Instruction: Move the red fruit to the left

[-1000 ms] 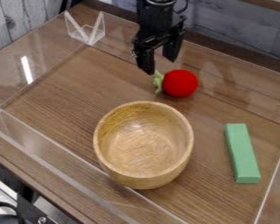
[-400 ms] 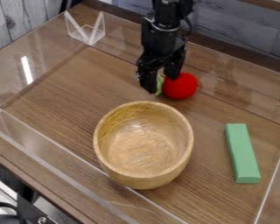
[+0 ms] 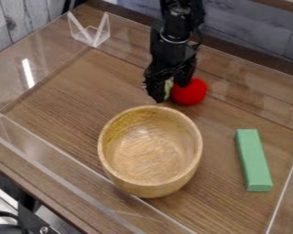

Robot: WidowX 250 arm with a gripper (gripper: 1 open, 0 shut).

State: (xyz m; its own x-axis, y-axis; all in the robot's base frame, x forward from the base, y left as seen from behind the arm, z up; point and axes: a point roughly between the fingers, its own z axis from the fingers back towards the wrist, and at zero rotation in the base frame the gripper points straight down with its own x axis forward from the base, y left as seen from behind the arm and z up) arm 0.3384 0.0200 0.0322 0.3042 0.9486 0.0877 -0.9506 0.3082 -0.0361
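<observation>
Your black tool [image 3: 171, 89] is lowered with fingers spread beside the round red fruit [image 3: 189, 90] beyond the tan wooden bowl [image 3: 149, 151]; closing off-centre risks squeezing it away.

This looks like a lab corner: a robot arm [image 3: 176, 23] over a wooden tabletop [image 3: 63, 110], cables [image 3: 27, 203] at its edge.
</observation>
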